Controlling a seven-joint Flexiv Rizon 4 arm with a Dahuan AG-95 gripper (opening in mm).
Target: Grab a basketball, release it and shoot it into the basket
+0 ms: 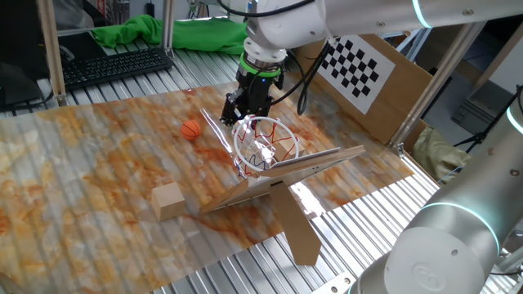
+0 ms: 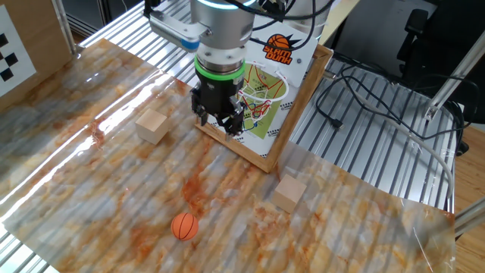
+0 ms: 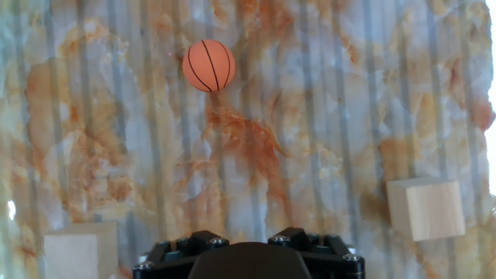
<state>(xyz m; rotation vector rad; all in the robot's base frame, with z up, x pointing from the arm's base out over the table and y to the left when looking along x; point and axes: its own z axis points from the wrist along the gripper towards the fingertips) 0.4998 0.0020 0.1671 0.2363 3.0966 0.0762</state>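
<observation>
The orange basketball [image 1: 190, 129] lies on the marbled table sheet, apart from everything. It shows near the front in the other fixed view [image 2: 184, 226] and at the upper left in the hand view [image 3: 208, 66]. The basket [image 1: 265, 143], a white ring with a red, blue and white net on a clear panel, stands on a brown cardboard stand [image 1: 294, 220]. It also shows in the other fixed view [image 2: 259, 95]. My gripper [image 1: 243, 114] hovers above the table right beside the ring [image 2: 221, 125], fingers spread and empty. Only its black body [image 3: 248, 260] shows in the hand view.
Two tan wooden blocks lie on the sheet, one [image 2: 151, 125] left of the gripper and one [image 2: 289, 192] in front of the stand. A checkerboard panel [image 1: 355, 65], a keyboard [image 1: 114, 65] and a green cloth [image 1: 163, 33] lie beyond the sheet.
</observation>
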